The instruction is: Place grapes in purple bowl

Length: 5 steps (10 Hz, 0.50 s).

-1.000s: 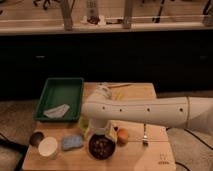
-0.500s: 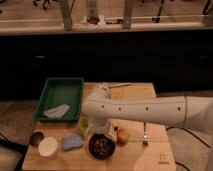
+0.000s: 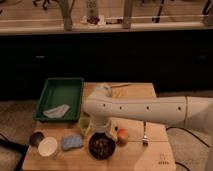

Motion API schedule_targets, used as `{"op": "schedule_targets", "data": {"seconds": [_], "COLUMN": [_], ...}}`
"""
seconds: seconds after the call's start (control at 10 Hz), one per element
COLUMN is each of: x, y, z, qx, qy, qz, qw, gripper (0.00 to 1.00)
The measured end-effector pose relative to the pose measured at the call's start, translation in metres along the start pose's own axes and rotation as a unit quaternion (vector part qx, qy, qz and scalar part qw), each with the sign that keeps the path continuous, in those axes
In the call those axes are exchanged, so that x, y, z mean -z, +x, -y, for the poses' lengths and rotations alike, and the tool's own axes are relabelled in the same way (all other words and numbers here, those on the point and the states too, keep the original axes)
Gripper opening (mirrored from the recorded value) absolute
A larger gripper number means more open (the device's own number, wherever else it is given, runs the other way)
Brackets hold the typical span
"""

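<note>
gripper (image 3: 101, 131): just above purple bowl, jaws state cannot tell | purple bowl (image 3: 102, 146): 1 | grapes (image 3: 103, 145): 1 bunch, inside bowl

We see our white arm (image 3: 150, 109) reaching in from the right, lying nearly level; it bends downward at its left end; the end effector (image 3: 101, 134) hangs below that bend, pointing down.

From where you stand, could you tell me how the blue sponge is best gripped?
Grip the blue sponge across its shorter sides, coming straight down: it lies flat and low on the table, with the white cup close beside. The gripper hangs over the purple bowl.
</note>
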Motion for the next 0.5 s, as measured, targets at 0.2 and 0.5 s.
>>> {"op": "schedule_targets", "data": {"seconds": [0.2, 0.5], "x": [0.0001, 0.0002], "y": [0.0006, 0.0007], "z": [0.0006, 0.0006], "qx": [0.002, 0.002], "qy": [0.002, 0.002], "qz": [0.001, 0.001], "qw": [1.0000, 1.0000], "gripper": [0.80, 0.80]}}
